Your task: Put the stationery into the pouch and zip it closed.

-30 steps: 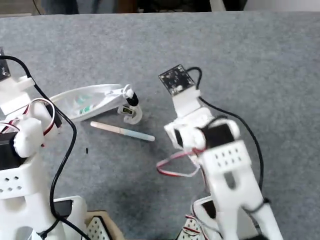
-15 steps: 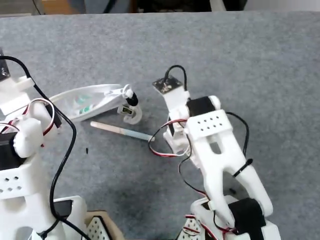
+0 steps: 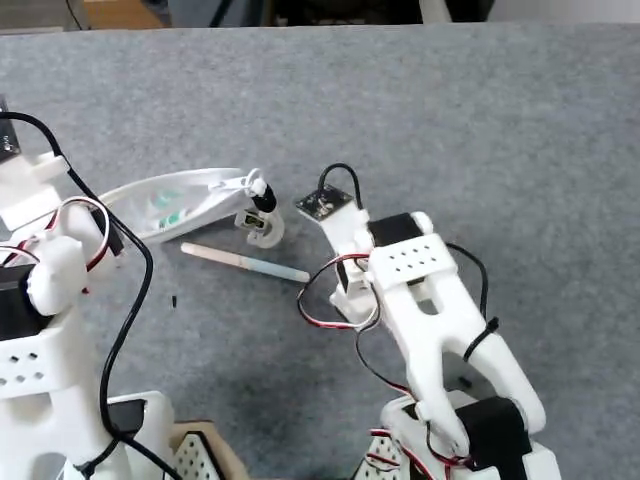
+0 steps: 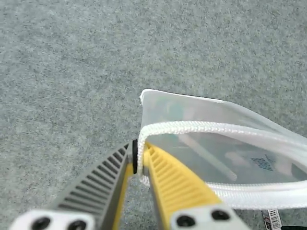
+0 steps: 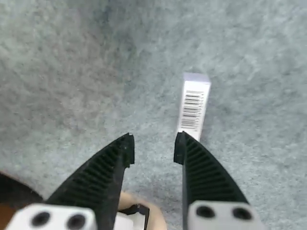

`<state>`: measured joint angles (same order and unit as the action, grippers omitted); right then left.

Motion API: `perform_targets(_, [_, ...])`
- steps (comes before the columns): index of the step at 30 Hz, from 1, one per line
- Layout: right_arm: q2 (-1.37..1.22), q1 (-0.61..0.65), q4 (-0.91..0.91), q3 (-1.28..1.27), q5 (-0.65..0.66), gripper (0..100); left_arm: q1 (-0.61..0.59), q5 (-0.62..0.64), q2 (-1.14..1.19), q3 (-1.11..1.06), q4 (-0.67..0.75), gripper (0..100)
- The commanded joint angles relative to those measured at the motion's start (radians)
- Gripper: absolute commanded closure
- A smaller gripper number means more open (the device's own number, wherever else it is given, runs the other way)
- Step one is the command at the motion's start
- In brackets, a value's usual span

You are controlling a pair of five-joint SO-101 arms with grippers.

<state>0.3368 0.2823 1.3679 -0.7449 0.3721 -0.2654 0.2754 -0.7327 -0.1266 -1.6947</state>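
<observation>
Two parted fingers of our right gripper (image 5: 153, 141) hover just short of a small barcoded block (image 5: 194, 103) lying in line with them, while our left gripper (image 4: 139, 154) pinches the pouch (image 4: 216, 148) by its rim.

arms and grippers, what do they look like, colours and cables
The left arm and right arm are white shells with black motors, black cables and red-and-white wire loops. The left gripper has one grey and one yellow ribbed jaw; the right gripper has black ribbed jaws on white bases.
</observation>
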Motion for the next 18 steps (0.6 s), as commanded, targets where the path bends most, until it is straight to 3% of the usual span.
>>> perform_targets(1, [-0.004, -0.046, -0.060, -0.001, 0.015, 85.6, -0.018, -0.008, -0.002, 0.004, -0.005, 97])
perform_targets(4, [-0.004, -0.068, -0.081, -0.002, 0.064, 84.8, -0.018, -0.008, -0.002, 0.004, -0.005, 97])
perform_targets(10, [-0.004, -0.077, -0.084, -0.002, 0.069, 74.3, -0.018, -0.008, -0.002, 0.005, -0.005, 97])
perform_targets(18, [-0.036, -0.074, -0.137, -0.004, 0.069, 74.8, -0.018, -0.008, -0.003, 0.008, -0.005, 97])
